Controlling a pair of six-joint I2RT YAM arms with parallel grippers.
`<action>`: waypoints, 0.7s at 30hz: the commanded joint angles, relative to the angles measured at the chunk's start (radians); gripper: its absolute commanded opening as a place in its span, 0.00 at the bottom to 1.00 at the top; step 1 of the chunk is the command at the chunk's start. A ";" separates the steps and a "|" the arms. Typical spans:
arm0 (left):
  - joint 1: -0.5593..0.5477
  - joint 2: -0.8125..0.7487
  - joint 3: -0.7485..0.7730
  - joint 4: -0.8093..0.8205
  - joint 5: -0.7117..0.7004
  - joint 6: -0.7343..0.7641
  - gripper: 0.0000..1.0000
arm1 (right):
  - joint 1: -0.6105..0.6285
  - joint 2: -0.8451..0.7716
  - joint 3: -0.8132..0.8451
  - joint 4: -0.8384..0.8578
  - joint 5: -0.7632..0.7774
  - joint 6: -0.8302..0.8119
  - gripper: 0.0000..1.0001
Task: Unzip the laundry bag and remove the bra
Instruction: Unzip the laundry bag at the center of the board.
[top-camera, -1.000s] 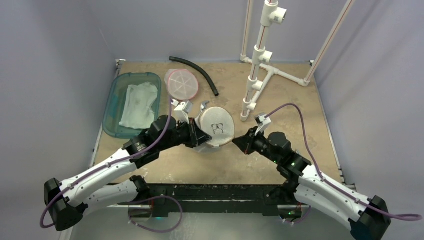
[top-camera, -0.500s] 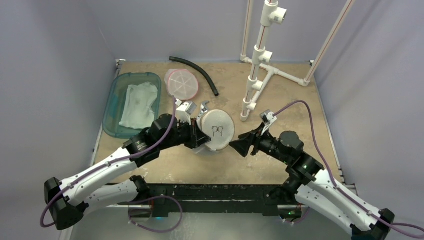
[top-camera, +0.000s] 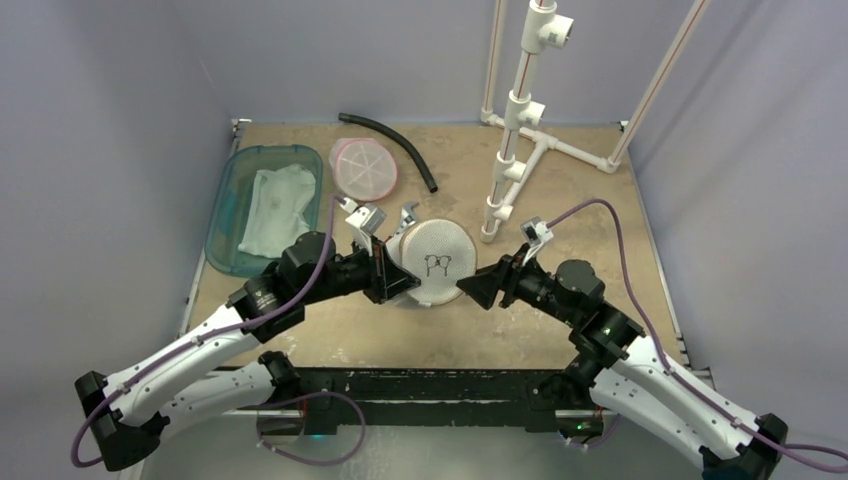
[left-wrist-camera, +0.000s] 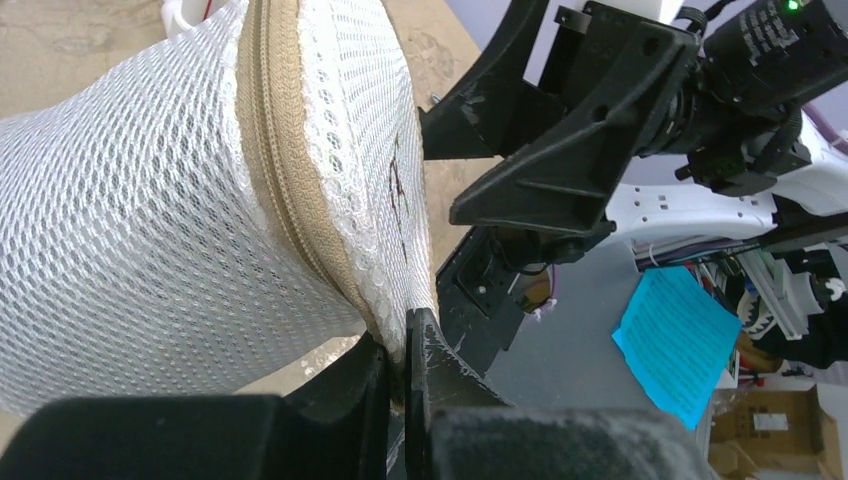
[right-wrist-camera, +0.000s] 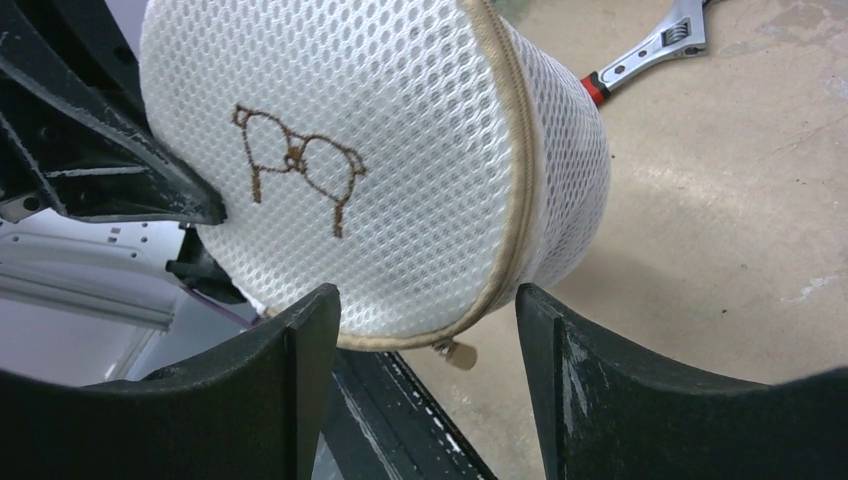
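Note:
The laundry bag (top-camera: 436, 261) is a round white mesh case with a tan zipper band and a brown stitched bra outline on its lid. My left gripper (top-camera: 398, 282) is shut on the bag's lower left rim (left-wrist-camera: 405, 335) and holds it tilted off the table. My right gripper (top-camera: 478, 288) is open just right of the bag. In the right wrist view the bag (right-wrist-camera: 380, 170) fills the space ahead of the spread fingers, and the metal zipper pull (right-wrist-camera: 455, 352) hangs from the lower edge between them. The zipper looks closed. The bra is hidden inside.
A teal tray (top-camera: 228, 215) with white cloth lies at the left. A pink-rimmed round lid (top-camera: 363, 167) and a black hose (top-camera: 395, 143) lie behind the bag. A white PVC stand (top-camera: 515, 130) rises at the right. A wrench (right-wrist-camera: 650, 48) lies on the table.
My left gripper lifted and turned the bag so its lid faces the right arm. My right gripper rose beside the bag's lower right edge and opened.

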 joint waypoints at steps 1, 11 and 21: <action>0.005 -0.031 0.021 0.061 0.053 0.040 0.00 | -0.009 0.009 0.041 0.049 0.021 0.008 0.67; 0.003 -0.057 0.006 0.056 0.078 0.046 0.00 | -0.062 0.003 -0.004 0.100 -0.081 0.024 0.39; 0.003 -0.029 -0.022 0.094 0.086 0.037 0.01 | -0.092 0.020 -0.008 0.162 -0.195 0.045 0.02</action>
